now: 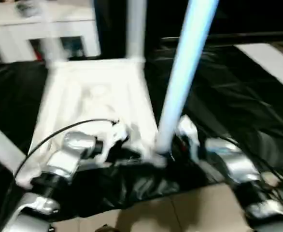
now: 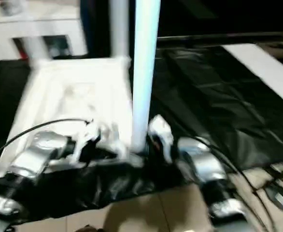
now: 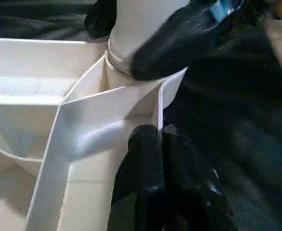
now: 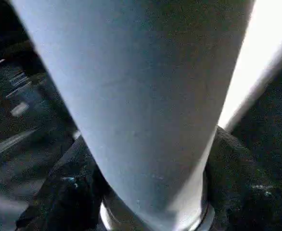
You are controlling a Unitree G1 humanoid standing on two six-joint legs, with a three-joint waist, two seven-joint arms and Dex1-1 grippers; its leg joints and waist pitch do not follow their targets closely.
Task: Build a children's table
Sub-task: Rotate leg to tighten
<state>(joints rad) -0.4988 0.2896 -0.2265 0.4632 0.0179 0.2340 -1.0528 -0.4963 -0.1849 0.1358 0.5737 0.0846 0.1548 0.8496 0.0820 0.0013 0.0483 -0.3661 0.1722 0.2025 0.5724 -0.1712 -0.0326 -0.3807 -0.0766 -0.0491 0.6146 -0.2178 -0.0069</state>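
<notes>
While the table top [image 1: 95,104] lies upside down on the black sheet [image 1: 238,96], ribbed underside up, the build is judged to be past halfway. Two far legs are seen standing in the far corner sockets: one at the far right corner [image 1: 135,29], another, blurred, at the far left [image 1: 52,43]. A third leg [image 1: 182,77] stands in the near right socket [image 3: 117,60], leaning a little to the right in the left eye view. Whether it is fully seated cannot be told; a collar line is seen at the socket mouth. At picture left a white bar [image 1: 1,145] is cut by the edge; it may be the fourth leg, but that cannot be confirmed. Judged left to do: press the third leg home, fit the last leg, turn the table upright.

Right hand [image 4: 146,202]: set low around the base of the near right leg, one black finger [image 4: 66,192] on each side of the tube, just above the socket. A grip is read from that; the forearm comes in low from the near right.

Left hand [image 3: 162,144]: fingers pressed together, the rim's thin wall pinched between them, tips resting at the top's near rim just beside the same socket, apparently steadying the top. The silver forearm [image 1: 66,157] reaches in low from the near left.
</notes>
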